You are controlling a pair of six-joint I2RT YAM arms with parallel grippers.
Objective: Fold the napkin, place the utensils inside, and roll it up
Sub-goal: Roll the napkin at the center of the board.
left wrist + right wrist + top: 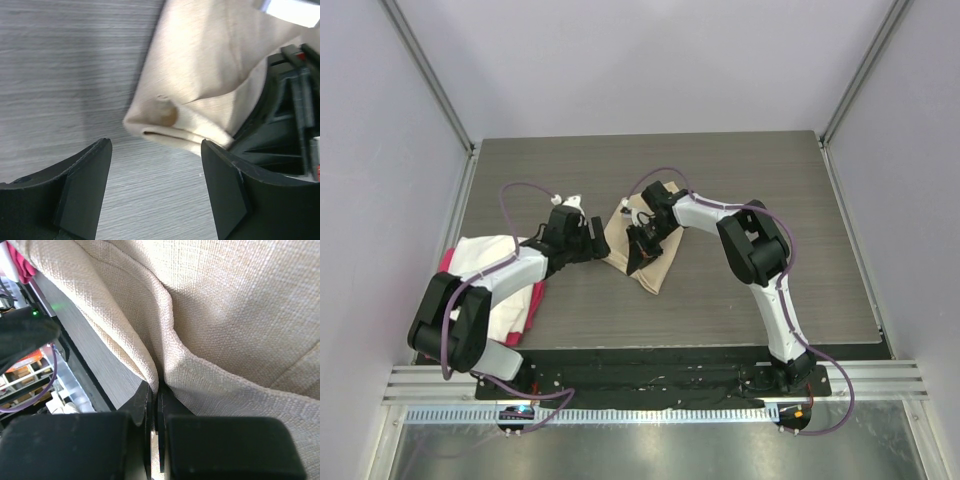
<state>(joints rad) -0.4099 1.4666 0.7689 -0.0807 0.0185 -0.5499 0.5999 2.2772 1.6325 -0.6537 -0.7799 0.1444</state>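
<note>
The beige napkin (650, 262) lies folded in the middle of the table, its near corner bunched and raised. My right gripper (642, 243) stands over it, shut on a pinched fold of the cloth (225, 315), which rises between the jaws (157, 390). Just left of the napkin, my left gripper (596, 243) is open and low over the bare table, with nothing between its fingers (155, 185). In the left wrist view the napkin's doubled corner (200, 90) lies just ahead of the fingertips, beside the right gripper's black body (285, 125). The utensils are hidden.
A white cloth (480, 255) lies over a pink-red cloth (534, 300) at the table's left edge, under the left arm. Grey walls close in the table on three sides. The dark base rail (650, 360) runs along the near edge.
</note>
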